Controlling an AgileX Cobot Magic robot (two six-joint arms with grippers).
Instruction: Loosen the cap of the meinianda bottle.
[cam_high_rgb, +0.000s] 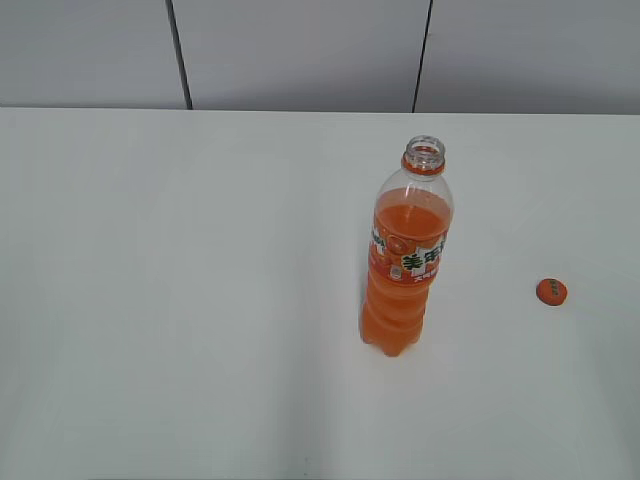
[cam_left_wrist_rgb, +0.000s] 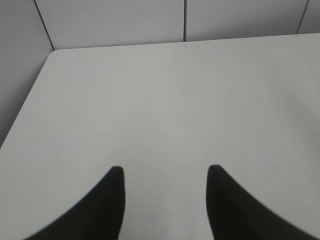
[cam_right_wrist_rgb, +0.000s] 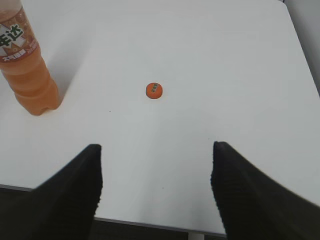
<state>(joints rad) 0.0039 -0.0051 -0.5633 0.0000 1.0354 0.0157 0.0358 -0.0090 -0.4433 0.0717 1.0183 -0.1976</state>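
The meinianda bottle (cam_high_rgb: 405, 260) stands upright near the middle of the white table, its neck open with no cap on it. It also shows at the upper left of the right wrist view (cam_right_wrist_rgb: 25, 65). The small orange cap (cam_high_rgb: 551, 292) lies flat on the table to the bottle's right, apart from it, and shows in the right wrist view (cam_right_wrist_rgb: 154, 90). My right gripper (cam_right_wrist_rgb: 156, 150) is open and empty, back near the table's front edge, well short of the cap. My left gripper (cam_left_wrist_rgb: 165, 172) is open and empty over bare table. Neither gripper shows in the exterior view.
The white table (cam_high_rgb: 200, 250) ends at a grey panelled wall (cam_high_rgb: 300, 50) behind. In the left wrist view the table's left edge and far corner (cam_left_wrist_rgb: 50, 52) are visible. The table's front edge (cam_right_wrist_rgb: 150, 222) shows below the right gripper.
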